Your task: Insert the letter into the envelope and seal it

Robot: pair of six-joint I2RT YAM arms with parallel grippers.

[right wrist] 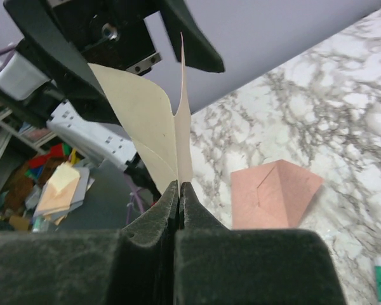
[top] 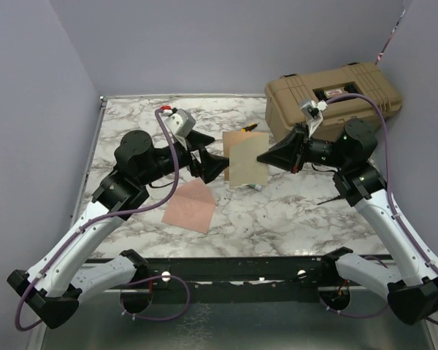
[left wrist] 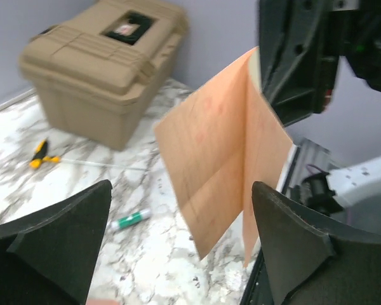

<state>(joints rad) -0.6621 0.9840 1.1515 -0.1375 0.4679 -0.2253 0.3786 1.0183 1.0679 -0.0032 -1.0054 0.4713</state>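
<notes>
Letter (top: 248, 164) upright in right gripper (top: 261, 157) pinch, near spread left gripper (top: 223, 168)

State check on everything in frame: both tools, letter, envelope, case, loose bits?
left tool: open, empty, beside the letter.
right tool: shut on the letter's edge.
letter: creased, partly folded, held up off the table.
envelope: flat on the table, untouched, letter not in it.
tan case: lid closed.
glue stick: lying on its side.
screwdriver: lying flat.

Robot lab: marble-print table (top: 277, 211) inside grey walls (top: 204, 44).
</notes>
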